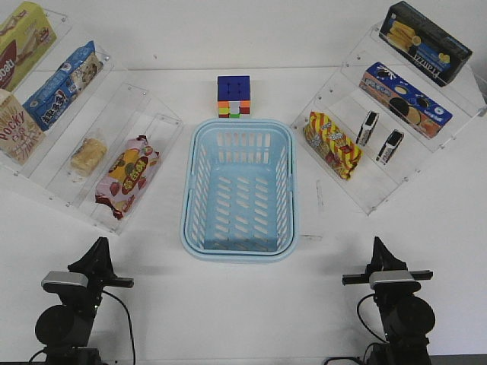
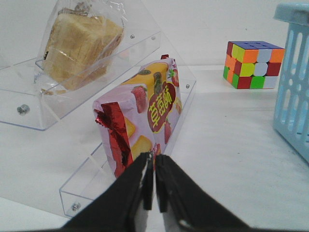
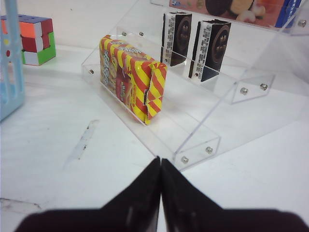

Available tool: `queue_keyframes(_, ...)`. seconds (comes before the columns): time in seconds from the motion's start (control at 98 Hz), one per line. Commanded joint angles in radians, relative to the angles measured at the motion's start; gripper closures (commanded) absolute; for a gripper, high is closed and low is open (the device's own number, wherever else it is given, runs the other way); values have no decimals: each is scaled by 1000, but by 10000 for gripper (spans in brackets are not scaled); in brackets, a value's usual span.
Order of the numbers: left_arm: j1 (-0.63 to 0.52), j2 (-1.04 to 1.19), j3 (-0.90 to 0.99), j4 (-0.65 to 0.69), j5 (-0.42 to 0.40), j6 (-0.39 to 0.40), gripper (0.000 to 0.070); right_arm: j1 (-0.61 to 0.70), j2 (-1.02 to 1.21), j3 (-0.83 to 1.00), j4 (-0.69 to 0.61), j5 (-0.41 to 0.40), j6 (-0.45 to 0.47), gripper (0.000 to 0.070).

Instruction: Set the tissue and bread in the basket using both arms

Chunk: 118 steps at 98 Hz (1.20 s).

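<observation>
The light-blue basket (image 1: 240, 190) stands empty in the middle of the table. The bread (image 1: 88, 153), a golden-tan bun in clear wrapper, lies on the second step of the left clear rack; it also shows in the left wrist view (image 2: 77, 43). Two black tissue packs (image 1: 367, 128) (image 1: 390, 147) stand on the right rack, also in the right wrist view (image 3: 176, 37) (image 3: 212, 48). My left gripper (image 2: 154, 162) is shut and empty, low at the front left (image 1: 97, 262). My right gripper (image 3: 161, 164) is shut and empty at the front right (image 1: 379, 255).
A red-and-pink snack bag (image 2: 142, 113) lies on the left rack's lowest step. A red-and-yellow striped bag (image 3: 130, 77) lies on the right rack's lowest step. A multicoloured cube (image 1: 233, 96) stands behind the basket. Snack boxes fill the upper steps of both racks.
</observation>
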Motion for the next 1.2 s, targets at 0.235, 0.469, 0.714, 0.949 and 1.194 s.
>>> queue_keyframes(0.235,1,-1,-20,16,1,2,698,0,0,-1,13,0,11,698)
queue_keyframes(0.469,1,-1,-20,16,1,2,698,0,0,-1,13,0,11,698)
queue_keyframes(0.714,1,-1,-20,16,1,2,698,0,0,-1,14,0,13,698)
queue_keyframes(0.949,1,-1,-20,16,1,2,698,0,0,-1,73,-31,180,698)
queue_keyframes(1.194,1,-1,-20,16,1,2,698,-1,39,120,-7,56,477,699)
